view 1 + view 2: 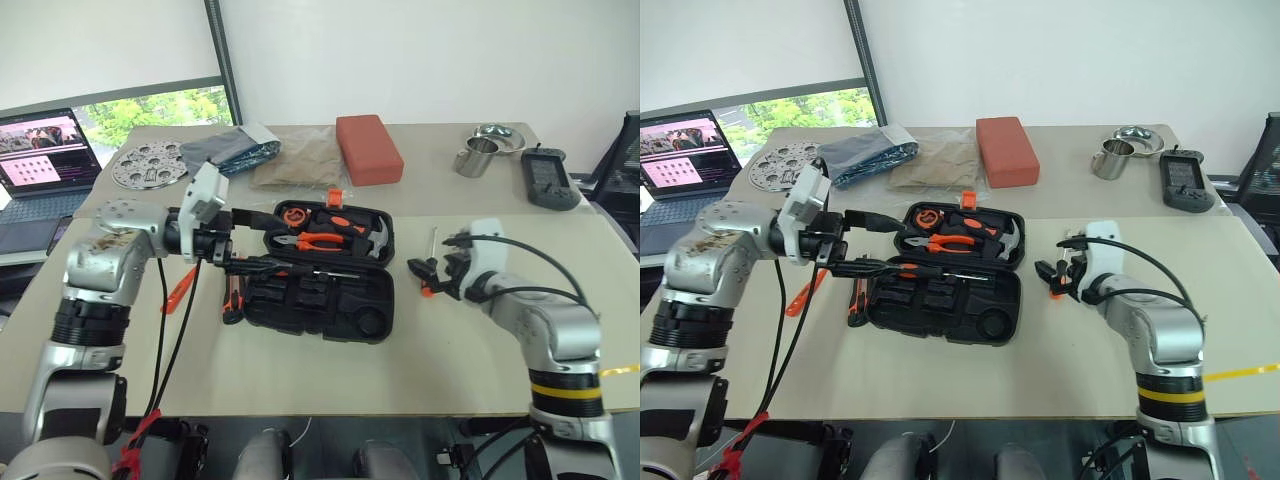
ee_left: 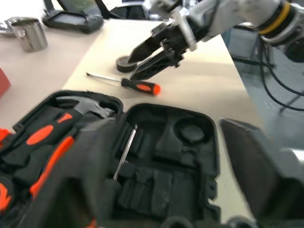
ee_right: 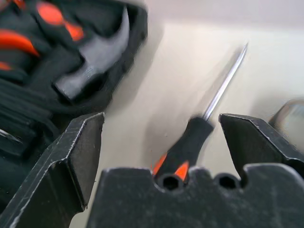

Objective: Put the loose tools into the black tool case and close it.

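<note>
Seemingly just beneath right gripper (image 3: 161, 142): screwdriver (image 3: 190, 142).

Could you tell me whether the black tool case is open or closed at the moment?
Open: the case lies flat, its hammer and empty slots showing.

My inventory of the far table (image 1: 430, 140), all placed from the red block (image 1: 368, 149) at its middle:

- Brown cloth (image 1: 300, 160): touching the block's left side.
- Blue-grey bag (image 1: 228, 152): left of the cloth.
- Round perforated metal disc (image 1: 147, 163): further left, near the table edge.
- Open laptop (image 1: 45, 150): beyond the disc, off the table.
- Steel cup (image 1: 476, 158): well right of the block.
- Steel bowl (image 1: 497, 138): just behind the cup.
- Dark handheld device (image 1: 548, 178): furthest right.
</note>
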You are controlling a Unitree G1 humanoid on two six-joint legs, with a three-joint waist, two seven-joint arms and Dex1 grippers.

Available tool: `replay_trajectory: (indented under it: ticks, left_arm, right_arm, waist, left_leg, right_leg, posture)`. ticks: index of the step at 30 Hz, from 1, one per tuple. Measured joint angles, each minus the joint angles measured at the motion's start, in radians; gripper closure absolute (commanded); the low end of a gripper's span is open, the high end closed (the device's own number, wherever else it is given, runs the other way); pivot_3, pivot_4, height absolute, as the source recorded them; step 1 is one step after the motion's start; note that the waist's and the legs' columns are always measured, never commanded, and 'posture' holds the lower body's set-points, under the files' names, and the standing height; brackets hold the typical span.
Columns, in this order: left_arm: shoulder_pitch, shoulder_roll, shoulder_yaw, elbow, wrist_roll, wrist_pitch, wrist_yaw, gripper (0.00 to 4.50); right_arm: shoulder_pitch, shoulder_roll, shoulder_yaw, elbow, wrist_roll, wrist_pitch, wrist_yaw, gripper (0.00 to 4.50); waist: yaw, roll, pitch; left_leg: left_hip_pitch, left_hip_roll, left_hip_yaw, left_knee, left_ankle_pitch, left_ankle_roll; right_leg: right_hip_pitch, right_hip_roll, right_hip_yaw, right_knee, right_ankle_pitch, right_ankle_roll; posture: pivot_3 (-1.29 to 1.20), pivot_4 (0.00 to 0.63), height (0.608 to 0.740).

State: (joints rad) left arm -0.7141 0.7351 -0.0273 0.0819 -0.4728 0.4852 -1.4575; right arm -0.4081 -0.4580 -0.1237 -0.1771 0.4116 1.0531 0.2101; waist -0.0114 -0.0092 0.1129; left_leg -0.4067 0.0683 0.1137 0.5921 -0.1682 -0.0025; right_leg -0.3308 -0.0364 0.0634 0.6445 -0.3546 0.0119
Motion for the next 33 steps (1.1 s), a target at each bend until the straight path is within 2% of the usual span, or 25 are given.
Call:
replay_trajectory:
  ticks: [2, 5, 13, 23, 25, 28, 33]
  left_arm:
    - [-0.001, 0.018, -0.002, -0.007, 0.000, -0.001, -0.010, 0.08]
    - [-0.001, 0.021, -0.008, -0.010, 0.001, -0.002, -0.014, 0.00]
    - [0.001, 0.047, -0.010, -0.041, 0.000, -0.002, -0.014, 0.00]
    - [0.009, 0.058, -0.004, -0.069, -0.007, 0.012, -0.004, 0.00]
    - [0.019, 0.064, 0.009, -0.073, -0.014, 0.016, 0.005, 0.00]
    - [0.066, 0.107, 0.038, -0.081, -0.017, 0.016, 0.020, 0.00]
    - [0.142, 0.189, 0.102, -0.116, -0.039, 0.029, 0.030, 0.00]
  right_arm:
    - [-0.003, 0.004, 0.025, 0.031, -0.018, 0.025, -0.015, 0.00]
    - [-0.011, 0.008, 0.037, 0.048, -0.042, 0.029, -0.020, 0.72]
    - [-0.014, -0.004, 0.045, 0.061, -0.099, 0.021, -0.018, 3.49]
    - [-0.067, 0.007, 0.001, 0.109, -0.128, -0.059, -0.019, 3.53]
    - [-0.088, -0.041, 0.036, 0.110, -0.139, -0.148, 0.061, 3.53]
    - [-0.102, -0.137, 0.118, 0.109, -0.165, -0.378, 0.270, 3.53]
    - [-0.111, -0.198, 0.251, 0.109, -0.166, -0.614, 0.583, 3.53]
  waist:
    - [0.000, 0.000, 0.000]
    - [-0.002, 0.000, 0.000]
    - [-0.002, 0.000, 0.000]
    - [-0.003, 0.000, 0.000]
    - [-0.007, 0.001, 0.001]
    - [-0.012, 0.000, 0.001]
    - [-0.012, 0.000, 0.003]
  left_leg:
    - [-0.001, 0.000, 0.001, 0.000, 0.000, 0.000]
    - [-0.001, 0.000, 0.002, 0.000, 0.000, 0.000]
    - [0.000, 0.001, 0.002, -0.001, 0.000, 0.000]
    - [-0.001, 0.001, 0.002, -0.001, 0.000, 0.000]
    - [-0.001, 0.001, 0.003, -0.001, 0.000, 0.000]
    - [-0.001, 0.002, 0.002, -0.002, -0.001, 0.001]
    - [0.000, 0.009, 0.003, -0.001, -0.001, 0.001]
  right_leg:
    - [-0.002, 0.000, 0.001, 0.001, 0.000, 0.000]
    - [-0.002, 0.001, 0.003, 0.001, 0.000, 0.000]
    - [-0.003, 0.002, 0.004, 0.001, 0.000, 0.000]
    - [-0.004, 0.002, 0.005, 0.001, 0.000, 0.000]
    - [-0.005, 0.003, 0.006, 0.001, 0.000, 0.000]
    - [-0.005, 0.005, 0.006, 0.001, 0.000, 0.000]
    - [-0.004, 0.010, 0.007, 0.000, 0.000, 0.000]
  posture:
    - [0.00, 0.150, 0.740]
    - [0.00, 0.150, 0.740]
    - [0.00, 0.150, 0.740]
    - [0.00, 0.150, 0.740]
    - [0.00, 0.150, 0.740]
    - [0.00, 0.150, 0.740]
    - [0.00, 0.150, 0.740]
